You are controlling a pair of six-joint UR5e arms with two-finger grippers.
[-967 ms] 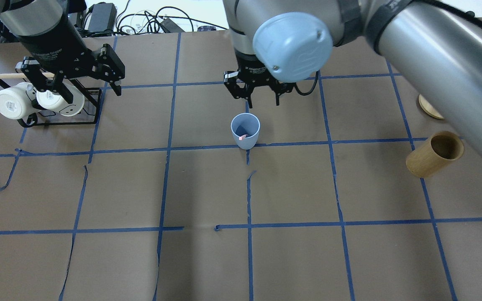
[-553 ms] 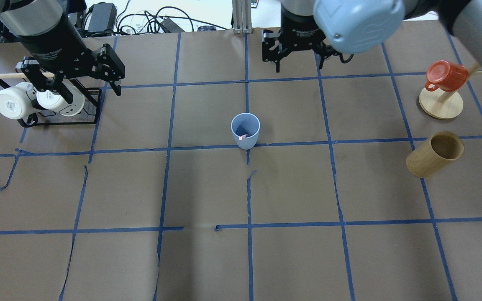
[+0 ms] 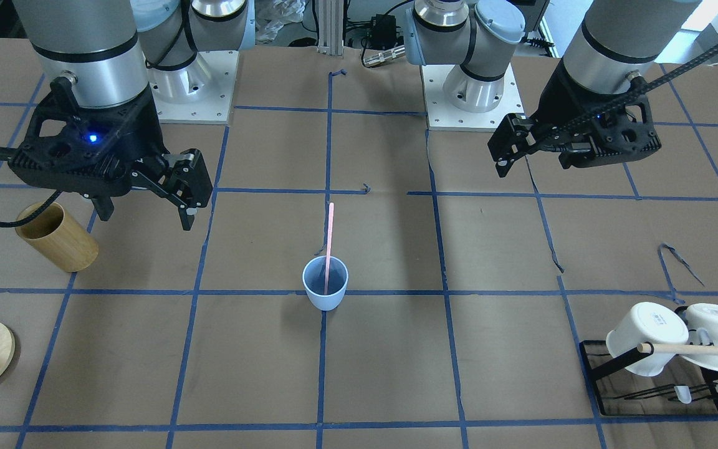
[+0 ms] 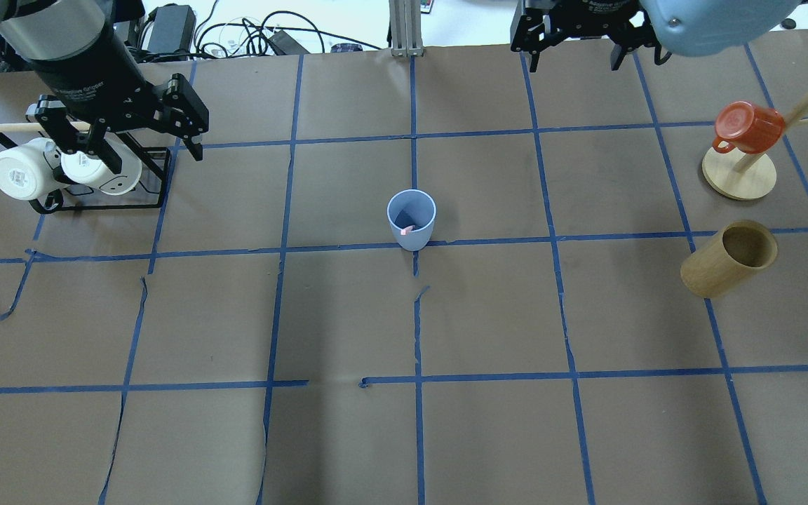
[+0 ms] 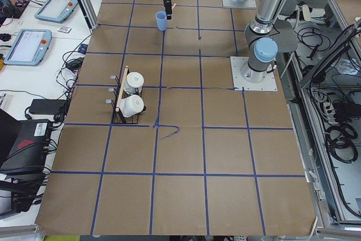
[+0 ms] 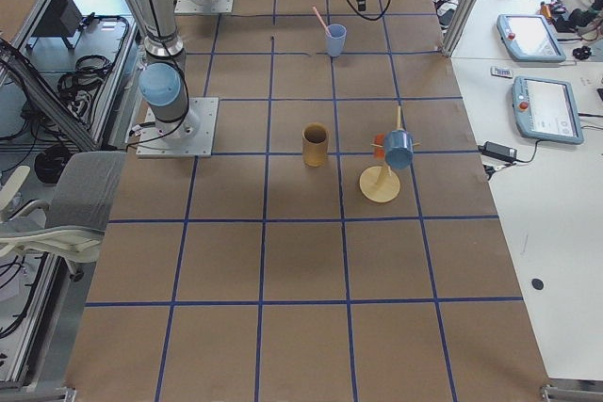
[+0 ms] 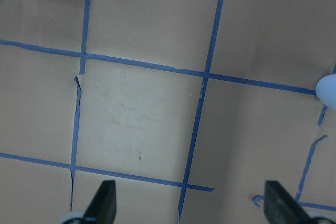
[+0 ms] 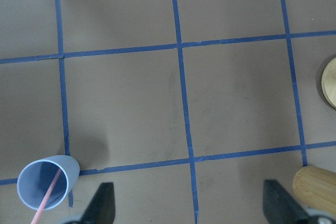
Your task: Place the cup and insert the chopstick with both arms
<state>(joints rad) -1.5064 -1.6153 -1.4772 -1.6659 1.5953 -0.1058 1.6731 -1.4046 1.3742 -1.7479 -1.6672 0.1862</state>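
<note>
The light-blue cup (image 4: pixel 411 219) stands upright at the table's middle, also in the front view (image 3: pixel 325 284). The pale-pink chopstick (image 3: pixel 329 243) stands in it, leaning on the rim toward the robot; overhead only its tip (image 4: pixel 406 229) shows. My right gripper (image 4: pixel 574 67) is open and empty, raised high over the table between the cup and the wooden cylinder, well away from the cup. Its wrist view shows the cup (image 8: pixel 46 183) with the chopstick (image 8: pixel 47 200) at lower left. My left gripper (image 4: pixel 158 163) is open and empty, hovering beside the mug rack.
A black rack (image 4: pixel 155 189) with two white mugs (image 4: pixel 22 174) stands at far left. A tan wooden cylinder (image 4: pixel 726 258) stands at right. A red mug (image 4: pixel 748 126) hangs on a wooden tree stand (image 4: pixel 738 175) behind it.
My right arm has moved up and to the right, away from the cup, gripper open. The cup, the chopstick and the left arm have not moved.
</note>
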